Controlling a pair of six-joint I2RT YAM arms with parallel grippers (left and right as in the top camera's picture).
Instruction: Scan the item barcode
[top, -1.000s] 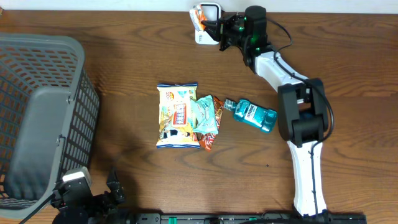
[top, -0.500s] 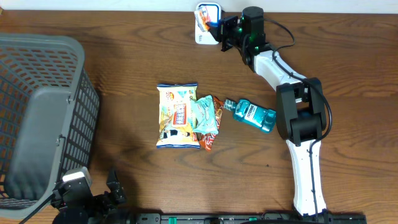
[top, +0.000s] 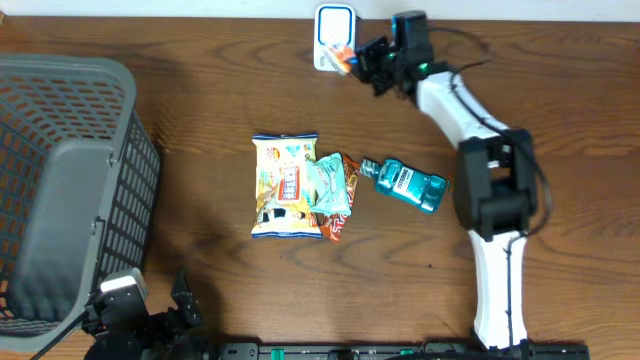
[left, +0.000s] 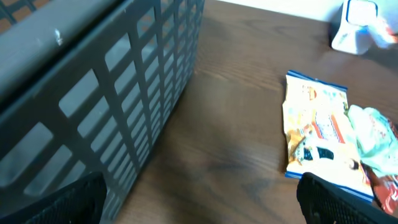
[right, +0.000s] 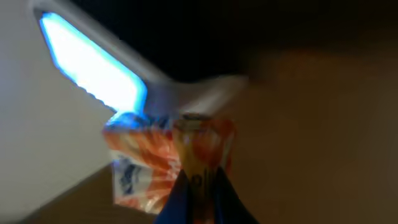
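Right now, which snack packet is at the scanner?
The small orange-and-white packet, pinched in the right gripper beside the white scanner. The yellow packet, mint packet and red packet lie overlapping mid-table.

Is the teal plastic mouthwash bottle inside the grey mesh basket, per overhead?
No, the teal plastic mouthwash bottle lies on its side on the brown wooden table, well apart from the grey mesh basket.

Shop-checkout setup: barcode scanner (top: 333, 25), grey basket (top: 135, 190), snack packets (top: 285, 187), mouthwash (top: 410, 185).

No legible text anywhere.
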